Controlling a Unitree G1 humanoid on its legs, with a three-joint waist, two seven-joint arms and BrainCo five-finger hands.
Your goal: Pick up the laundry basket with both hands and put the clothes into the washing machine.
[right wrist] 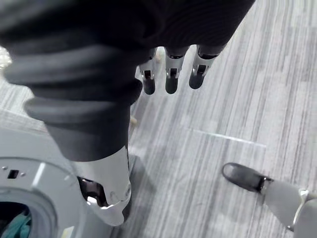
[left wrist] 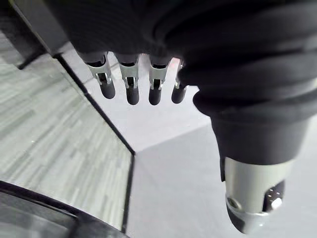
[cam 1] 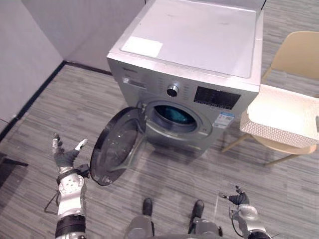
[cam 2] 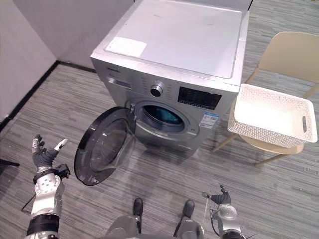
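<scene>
Lower left in the left eye view, your left hand (cam 1: 64,155) is raised over the grey striped plank floor (cam 1: 174,174). Its fingers are straight, the thumb is spread wide, and it holds nothing. It is near the rim of the round dark-glass door (cam 1: 117,147), which hangs wide open.

Lower right, your right hand (cam 1: 238,198) sits low, fingers straight and loose, also empty.

Higher up, in the centre, the silver-grey front-loading washing machine (cam 1: 199,40) shows its drum mouth with a teal-blue cloth (cam 1: 175,116) inside.

At the right edge, the white perforated plastic laundry basket (cam 2: 269,134) rests on the seat of a pale beige chair (cam 2: 291,55), just beside the machine. From here it looks empty.

I'd judge the loading is done and your hands are clear. If any garment is left in the basket, you would bring both hands to the cut-out grips at its short ends. Otherwise your left hand is best placed to swing the door shut.
</scene>
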